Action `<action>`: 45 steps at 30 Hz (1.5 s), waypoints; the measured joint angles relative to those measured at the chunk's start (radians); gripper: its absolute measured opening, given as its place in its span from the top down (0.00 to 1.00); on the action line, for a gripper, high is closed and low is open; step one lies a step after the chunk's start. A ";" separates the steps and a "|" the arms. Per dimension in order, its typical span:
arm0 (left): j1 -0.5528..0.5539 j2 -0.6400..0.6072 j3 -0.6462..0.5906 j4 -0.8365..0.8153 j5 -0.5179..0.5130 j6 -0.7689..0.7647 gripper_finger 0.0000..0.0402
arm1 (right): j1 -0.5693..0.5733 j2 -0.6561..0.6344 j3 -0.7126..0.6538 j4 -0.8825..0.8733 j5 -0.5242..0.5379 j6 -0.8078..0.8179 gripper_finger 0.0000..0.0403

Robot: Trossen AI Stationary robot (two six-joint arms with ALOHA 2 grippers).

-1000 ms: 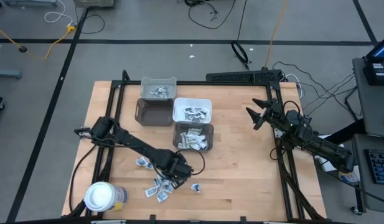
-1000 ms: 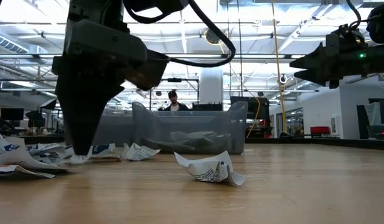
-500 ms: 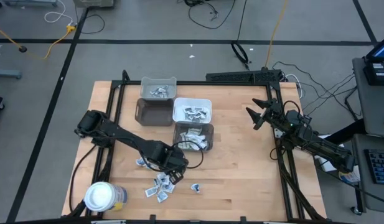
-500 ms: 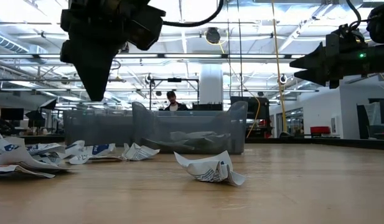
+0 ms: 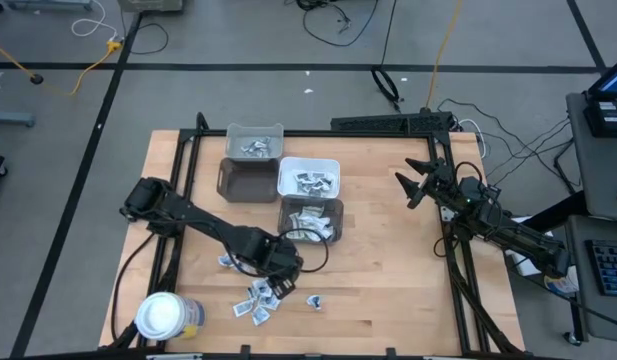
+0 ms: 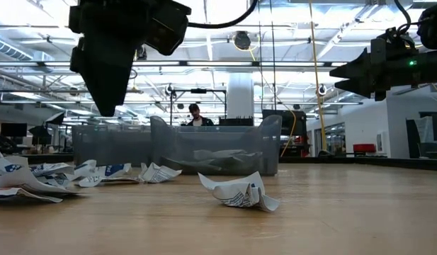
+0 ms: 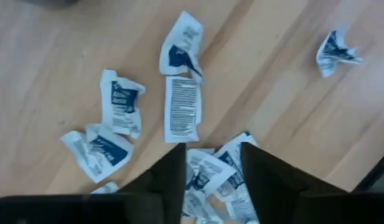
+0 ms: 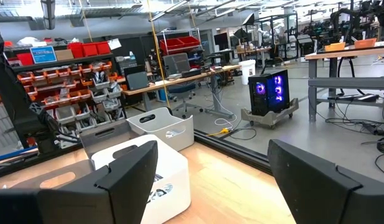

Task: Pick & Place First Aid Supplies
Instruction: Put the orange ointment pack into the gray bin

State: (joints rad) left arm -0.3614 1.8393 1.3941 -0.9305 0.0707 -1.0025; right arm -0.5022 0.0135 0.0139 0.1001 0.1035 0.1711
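Packets (image 5: 256,298) scattered on tabletop (image 5: 378,290) in front of the bins, one crumpled packet (image 6: 239,191) apart; more packets inside three of the four bins (image 5: 310,220). Left gripper (image 5: 279,283) hovers above the pile, jaws part open, seemingly empty though hard to tell. Right gripper (image 5: 412,184) raised near the far right edge, jaws wide, holding nothing

The left gripper's (image 7: 210,180) fingers hide part of the packets (image 7: 207,177) beneath them (print there unreadable) — in the low view the bins' (image 6: 204,149) contents stay murky, and some loose packets are cut by the edge.
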 joint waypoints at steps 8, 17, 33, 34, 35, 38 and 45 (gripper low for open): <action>-0.014 0.079 -0.021 0.058 -0.020 -0.012 0.48 | 0.000 0.000 0.000 0.000 0.000 0.000 0.26; -0.013 0.187 -0.016 0.071 -0.072 0.000 0.47 | 0.000 0.000 0.000 0.000 0.000 0.000 0.26; -0.010 0.176 -0.019 0.013 -0.026 0.059 0.96 | 0.000 0.000 0.000 0.000 0.000 0.000 0.26; -0.010 0.166 -0.020 -0.005 -0.003 0.061 0.97 | 0.000 0.000 0.000 0.000 0.000 0.000 0.26; -0.012 0.151 -0.021 -0.023 0.018 0.071 0.98 | 0.000 0.000 0.000 0.000 0.000 0.000 0.26; -0.015 0.073 -0.021 -0.074 0.036 0.111 0.98 | 0.000 0.000 0.000 0.000 0.000 0.000 0.26; 0.003 -0.111 -0.020 -0.150 0.112 0.263 0.99 | 0.000 0.000 0.000 0.000 0.000 0.000 0.26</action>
State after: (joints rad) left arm -0.3584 1.7285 1.3744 -1.0806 0.1831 -0.7399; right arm -0.5025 0.0135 0.0140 0.1001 0.1032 0.1711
